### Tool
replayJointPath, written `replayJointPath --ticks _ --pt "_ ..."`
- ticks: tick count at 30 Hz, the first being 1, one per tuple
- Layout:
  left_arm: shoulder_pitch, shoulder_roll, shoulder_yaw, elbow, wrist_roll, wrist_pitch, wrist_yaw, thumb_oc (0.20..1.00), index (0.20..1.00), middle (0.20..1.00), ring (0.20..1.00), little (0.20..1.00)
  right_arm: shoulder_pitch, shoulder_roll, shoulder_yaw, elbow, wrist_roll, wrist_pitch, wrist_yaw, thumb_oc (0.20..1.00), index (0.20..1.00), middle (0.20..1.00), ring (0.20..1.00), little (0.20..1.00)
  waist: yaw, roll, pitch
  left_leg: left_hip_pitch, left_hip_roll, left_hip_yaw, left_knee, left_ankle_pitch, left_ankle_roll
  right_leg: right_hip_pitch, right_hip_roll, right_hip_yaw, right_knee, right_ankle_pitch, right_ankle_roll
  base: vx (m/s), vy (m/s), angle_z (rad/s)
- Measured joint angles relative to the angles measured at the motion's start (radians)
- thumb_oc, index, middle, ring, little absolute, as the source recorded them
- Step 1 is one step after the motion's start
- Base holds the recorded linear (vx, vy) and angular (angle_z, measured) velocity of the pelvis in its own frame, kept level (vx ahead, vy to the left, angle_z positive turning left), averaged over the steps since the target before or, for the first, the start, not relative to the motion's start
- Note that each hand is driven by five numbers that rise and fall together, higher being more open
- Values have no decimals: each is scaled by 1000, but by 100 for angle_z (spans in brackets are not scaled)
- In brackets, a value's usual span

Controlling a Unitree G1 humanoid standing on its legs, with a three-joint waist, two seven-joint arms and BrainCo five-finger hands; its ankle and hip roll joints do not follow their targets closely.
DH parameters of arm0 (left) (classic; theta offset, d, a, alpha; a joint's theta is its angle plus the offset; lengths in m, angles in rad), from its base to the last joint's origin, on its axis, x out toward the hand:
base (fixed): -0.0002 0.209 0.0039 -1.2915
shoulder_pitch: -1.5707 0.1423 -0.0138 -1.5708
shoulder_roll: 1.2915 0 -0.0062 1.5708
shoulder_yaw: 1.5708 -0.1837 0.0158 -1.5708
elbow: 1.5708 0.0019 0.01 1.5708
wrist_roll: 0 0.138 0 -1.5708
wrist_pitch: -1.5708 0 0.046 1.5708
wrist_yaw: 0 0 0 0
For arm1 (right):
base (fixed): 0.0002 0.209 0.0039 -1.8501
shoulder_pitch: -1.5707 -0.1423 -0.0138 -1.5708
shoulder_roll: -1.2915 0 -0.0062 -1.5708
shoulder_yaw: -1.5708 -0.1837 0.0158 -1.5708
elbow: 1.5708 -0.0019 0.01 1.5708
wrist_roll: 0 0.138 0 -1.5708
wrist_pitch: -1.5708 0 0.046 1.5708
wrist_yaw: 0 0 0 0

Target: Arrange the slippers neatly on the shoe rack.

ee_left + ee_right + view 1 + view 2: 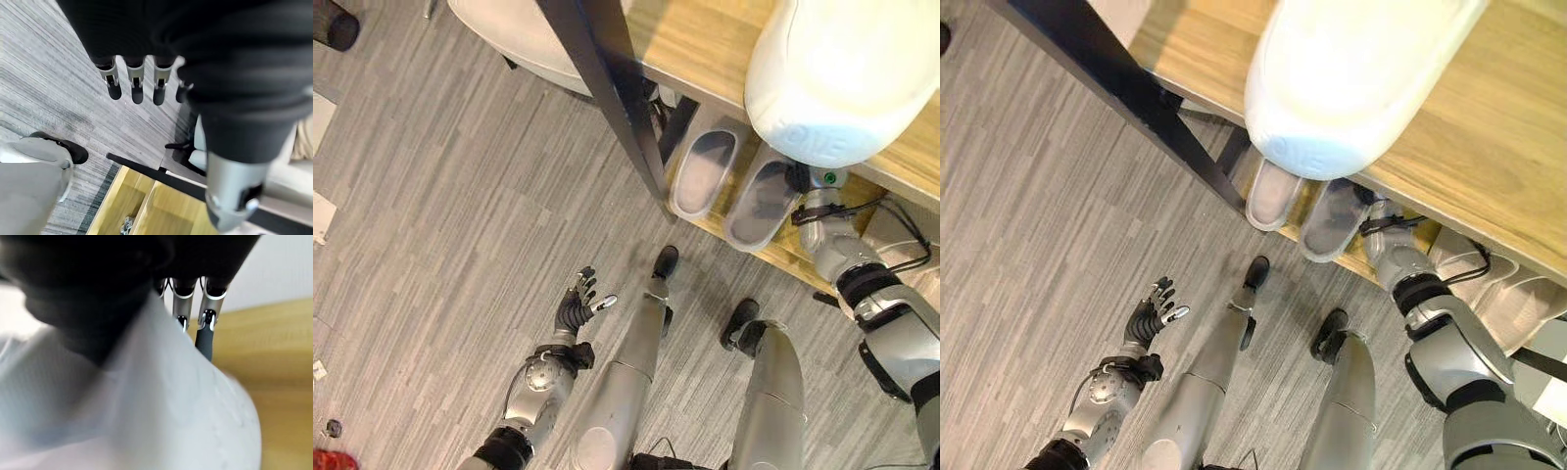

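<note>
A wooden shoe rack [705, 49] with a dark frame stands ahead. One large white slipper [837, 73] lies on its top board. Two grey slippers sit side by side on the lower shelf, one to the left [703, 171] and one to the right [762, 201]. My right hand [808, 186] reaches in under the top board beside the right grey slipper. In the right wrist view its straight fingers [205, 340] lie along a pale slipper [161, 421], with wood beyond. My left hand [576, 308] hangs over the floor with fingers spread and holds nothing.
The rack's dark slanted post [607, 78] stands between the floor and the slippers. A white rounded object [509, 34] lies at the back left. Pale bulky items [1494, 284] sit to the right of the rack. Grey plank floor [431, 215] stretches to the left.
</note>
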Motion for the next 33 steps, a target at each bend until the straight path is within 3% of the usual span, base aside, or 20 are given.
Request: replayJointPath --ticks 2,4,13,22,27,33 --pt "1 -2 -3 15 0 0 0 1000 1000 1000 1000 1000 -6 21 0 24 -13 1 19 1000 1000 1000 1000 1000 5 -2 -11 -4 -8 2 98 -26 43 12 -13 -10 5 5 -2 2 6 -8" --pt "9 -18 -2 53 0 0 1 1000 1000 1000 1000 1000 9 70 -3 71 -22 15 43 1000 1000 1000 1000 1000 1 -3 -50 6 -11 -2 94 -13 36 23 -11 -16 13 2 20 4 2 4" --pt "2 -21 0 90 1 5 33 1000 1000 1000 1000 1000 58 121 -88 85 42 44 51 1000 1000 1000 1000 1000 -2 -23 -50 89 1 -22 6 -3 38 97 6 -32 -36 10 12 4 -1 11" --pt "-9 -21 6 79 2 25 53 1000 1000 1000 1000 1000 185 105 -318 -329 100 64 -32 1000 1000 1000 1000 1000 -30 -40 45 89 1 -6 25 28 41 101 9 -22 -38 31 19 7 2 -3" --pt "-10 -22 7 77 2 25 54 1000 1000 1000 1000 1000 232 106 -326 -400 97 64 -46 1000 1000 1000 1000 1000 -38 -41 55 89 2 2 26 22 50 100 6 -18 -42 31 19 4 2 -3" --pt "-8 -35 -18 87 3 26 64 1000 1000 1000 1000 1000 362 217 -402 -554 121 2 -93 1000 1000 1000 1000 1000 -72 -39 61 88 1 8 23 17 50 95 7 -10 -45 32 19 -3 0 -2"
